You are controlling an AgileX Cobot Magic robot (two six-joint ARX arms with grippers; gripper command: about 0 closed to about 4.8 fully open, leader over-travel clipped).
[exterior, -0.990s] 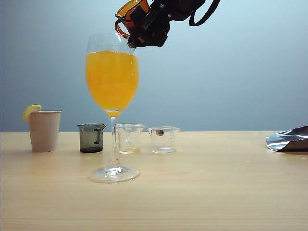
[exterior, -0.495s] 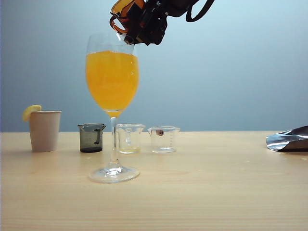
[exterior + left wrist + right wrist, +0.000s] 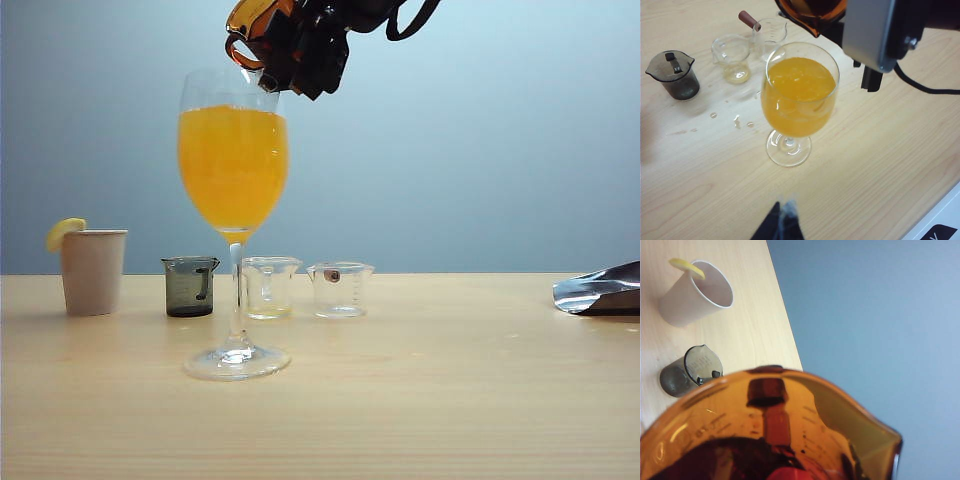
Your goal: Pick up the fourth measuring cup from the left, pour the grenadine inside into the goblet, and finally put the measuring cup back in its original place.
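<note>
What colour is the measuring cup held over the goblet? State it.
Amber-orange measuring cup, translucent; clearest in the right wrist view.

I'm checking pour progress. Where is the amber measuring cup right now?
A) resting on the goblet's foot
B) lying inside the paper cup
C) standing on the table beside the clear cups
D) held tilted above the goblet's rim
D: the right gripper holds the amber measuring cup tilted over the goblet, its pour lip just above the rim.

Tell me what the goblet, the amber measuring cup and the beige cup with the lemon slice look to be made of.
Goblet: clear, glossy, thin-walled, so likely glass.
Amber measuring cup, held tilted above the goblet's rim by the right end effector: translucent, with printed graduations; probably tinted plastic, possibly glass.
Beige cup: matte, opaque, with a thin rim, so likely paper.
The left end effector is not visible.
</note>
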